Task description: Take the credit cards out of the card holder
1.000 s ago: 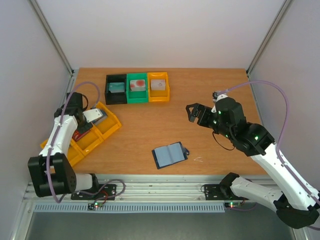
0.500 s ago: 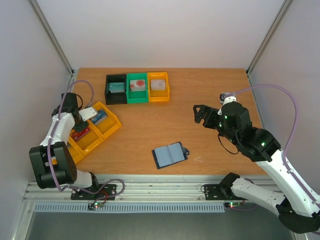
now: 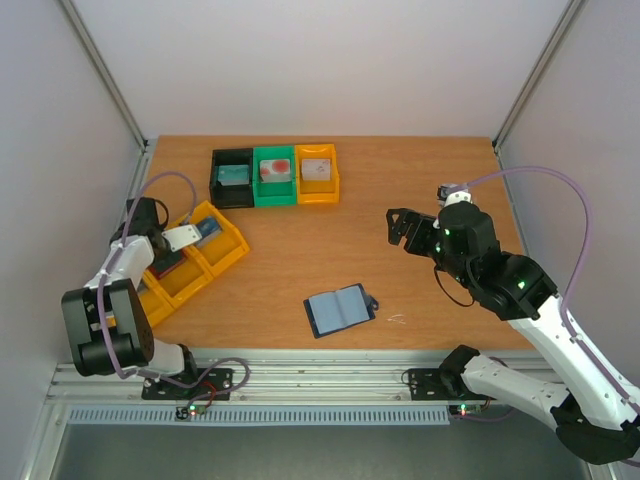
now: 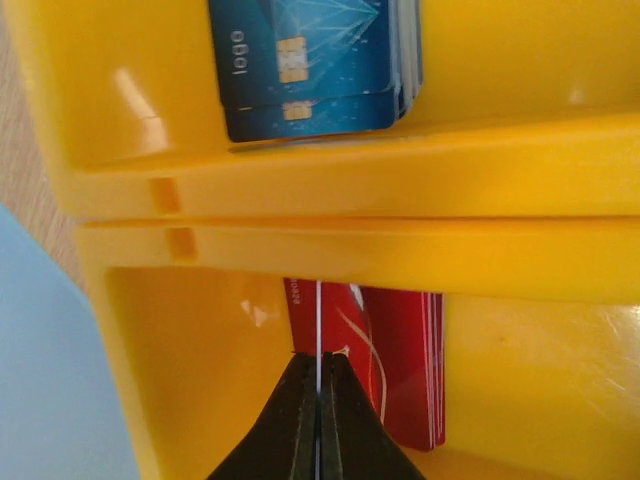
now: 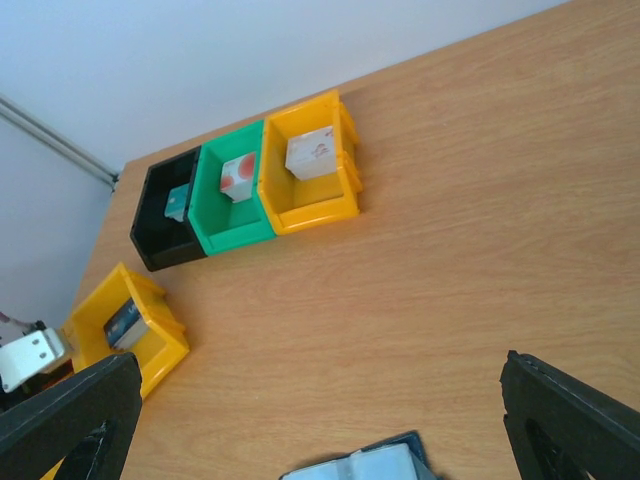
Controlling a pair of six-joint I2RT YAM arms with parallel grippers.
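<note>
**Item 1. Card holder** (image 3: 338,311): slate-blue folding wallet. It lies open and flat on the wooden table (image 3: 430,170), pale inner pages up, with a small black tab (image 3: 372,300) at its right edge. Both grippers are well apart from it.

**Item 2. Yellow bins** (image 4: 300,180): joined compartments, well to the left of the card holder. One compartment holds a stack of blue cards (image 4: 310,60) with chip and logo facing up. The adjoining compartment holds a stack of red cards (image 4: 400,370).

**Item 3. Left gripper** (image 4: 318,358): inside the red-card compartment, well left of the card holder. The jaws are pinched fully together on a thin white card (image 4: 318,310), seen edge-on at the edge of the red stack.

**Item 4. Right gripper** (image 5: 320,400): above the table, beyond and to the right of the card holder. The jaws are spread wide with nothing held.

**Item 5. Black bin** (image 3: 231,178), **green bin** (image 3: 274,176), **orange bin** (image 3: 317,173): one row, side by side, far beyond the card holder and to its left. Each holds a small item: teal-tinted in the black bin, white with red in the green bin, whitish in the orange bin.
</note>
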